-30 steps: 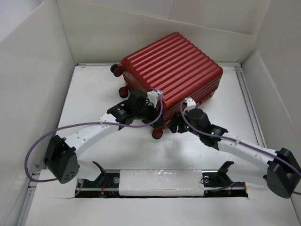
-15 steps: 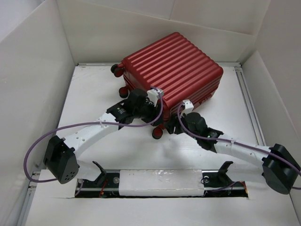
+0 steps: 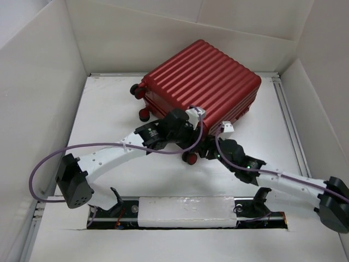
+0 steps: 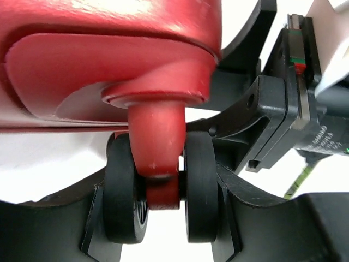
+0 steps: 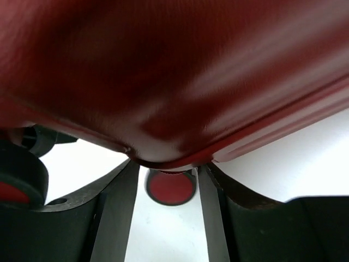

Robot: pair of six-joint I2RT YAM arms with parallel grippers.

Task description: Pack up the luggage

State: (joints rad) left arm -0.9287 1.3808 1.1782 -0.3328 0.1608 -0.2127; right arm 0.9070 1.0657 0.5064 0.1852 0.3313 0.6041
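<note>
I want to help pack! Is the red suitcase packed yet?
Not yet, it seems. Done: nothing visibly packed; the red suitcase lies shut on the table. In hand: the left gripper clamps a caster wheel, the right gripper straddles the shell's near corner. Left: opening it and filling it; nothing to pack is in view.

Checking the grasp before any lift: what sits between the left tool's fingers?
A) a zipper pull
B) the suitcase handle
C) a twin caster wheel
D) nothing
C: in the left wrist view, the caster wheel, two black discs on a red stem under the luggage, sits between the fingers of the left tool.
</note>
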